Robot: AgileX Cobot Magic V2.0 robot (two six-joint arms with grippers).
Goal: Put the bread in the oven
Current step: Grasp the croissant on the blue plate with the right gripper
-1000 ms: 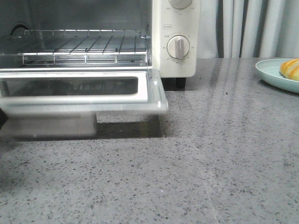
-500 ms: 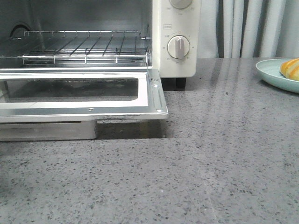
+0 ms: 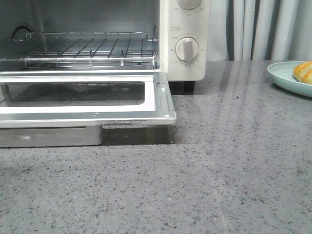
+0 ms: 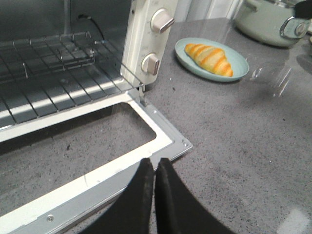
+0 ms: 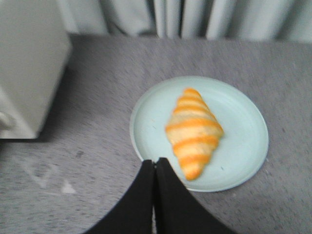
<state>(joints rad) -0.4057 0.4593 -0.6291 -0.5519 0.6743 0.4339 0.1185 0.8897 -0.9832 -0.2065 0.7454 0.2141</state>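
The cream-white oven [image 3: 183,39] stands at the left with its glass door [image 3: 83,105] dropped flat and the wire rack [image 3: 90,51] bare. It also shows in the left wrist view [image 4: 141,44]. The striped golden bread [image 5: 194,131] lies on a pale blue plate [image 5: 243,146]; it also shows at the right edge of the front view [image 3: 303,71] and in the left wrist view [image 4: 210,57]. My left gripper [image 4: 150,162] is shut and empty above the door's [image 4: 146,161] near corner. My right gripper [image 5: 155,162] is shut and empty, above the plate's rim beside the bread.
A pale green pot [image 4: 270,22] with a lid stands beyond the plate [image 4: 239,63]. Curtains [image 3: 263,29] hang behind the grey speckled counter [image 3: 219,170]. The open door overhangs the counter in front of the oven.
The oven door, blurred and moving earlier, now lies still and fully open. The dark shape at the front view's lower left edge has gone; nothing else has visibly changed.
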